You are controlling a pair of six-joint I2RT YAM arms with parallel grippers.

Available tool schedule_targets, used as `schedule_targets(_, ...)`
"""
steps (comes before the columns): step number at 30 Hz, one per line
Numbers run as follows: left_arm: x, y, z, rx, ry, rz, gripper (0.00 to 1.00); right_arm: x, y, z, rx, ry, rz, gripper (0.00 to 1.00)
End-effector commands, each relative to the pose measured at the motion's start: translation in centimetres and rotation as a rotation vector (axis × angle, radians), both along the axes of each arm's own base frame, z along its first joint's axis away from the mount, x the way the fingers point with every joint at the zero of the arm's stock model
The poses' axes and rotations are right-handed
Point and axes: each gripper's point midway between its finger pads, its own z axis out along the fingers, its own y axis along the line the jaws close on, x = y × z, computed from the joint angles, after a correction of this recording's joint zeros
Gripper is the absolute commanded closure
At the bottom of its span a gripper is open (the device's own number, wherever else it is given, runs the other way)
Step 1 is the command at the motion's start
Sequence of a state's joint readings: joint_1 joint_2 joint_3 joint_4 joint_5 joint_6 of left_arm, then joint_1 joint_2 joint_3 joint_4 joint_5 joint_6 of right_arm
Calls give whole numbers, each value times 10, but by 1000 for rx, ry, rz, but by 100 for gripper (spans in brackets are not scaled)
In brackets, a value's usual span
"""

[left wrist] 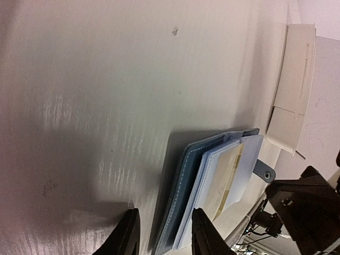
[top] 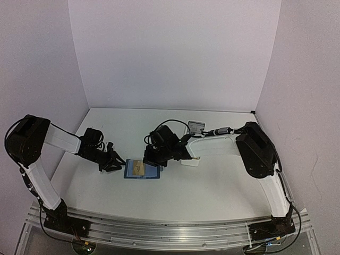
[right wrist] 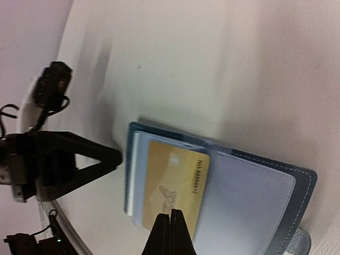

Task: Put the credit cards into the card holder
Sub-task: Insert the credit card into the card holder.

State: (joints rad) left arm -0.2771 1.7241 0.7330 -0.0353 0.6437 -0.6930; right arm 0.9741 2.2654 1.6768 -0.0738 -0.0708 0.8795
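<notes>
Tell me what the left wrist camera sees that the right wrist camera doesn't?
Only the left wrist view shows the white tray lying past the wallet. Only the right wrist view shows the printed face of the gold card, with the right gripper shut at that card's edge. Both views show the blue card holder lying open on the table, the gold card in it, and the left gripper with its fingers apart at the holder's edge.

Plain pale lilac walls (top: 175, 53), white tabletop (top: 223, 188), metal rail (top: 159, 230) along near edge
</notes>
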Motion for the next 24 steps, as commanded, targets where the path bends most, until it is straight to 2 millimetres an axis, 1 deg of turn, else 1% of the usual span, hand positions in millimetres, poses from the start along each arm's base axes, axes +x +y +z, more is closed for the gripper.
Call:
schedule_targets(1,-12,3,-10,67,47,15,69,4,-3,-27,-89,18,-14,100)
schedule_targets(4,-16,-2,-15,78,46,8,76,8,-14,-33,-156,7,-46,100)
schedule_targets(6,-17,-6,-17,79,45,0,79,9,-16,-33,-168,-1,-49,100)
schedule_targets(9,-16,-3,-24,104,51,22,83,8,-12,-33,-171,-3,-35,100)
schedule_targets(11,-18,2,-32,126,63,41,86,3,-10,-44,-177,24,-22,100)
schedule_targets(13,-18,1,-33,127,62,41,90,-3,-7,-51,-173,49,-4,100)
schedule_targets(18,-18,-1,-37,132,52,36,92,-11,2,-60,-167,71,29,100)
schedule_targets(22,-18,-8,-35,120,36,24,94,-11,3,-58,-164,69,31,100)
schedule_targets(24,-21,-12,-37,121,42,13,95,-10,9,-51,-151,57,34,100)
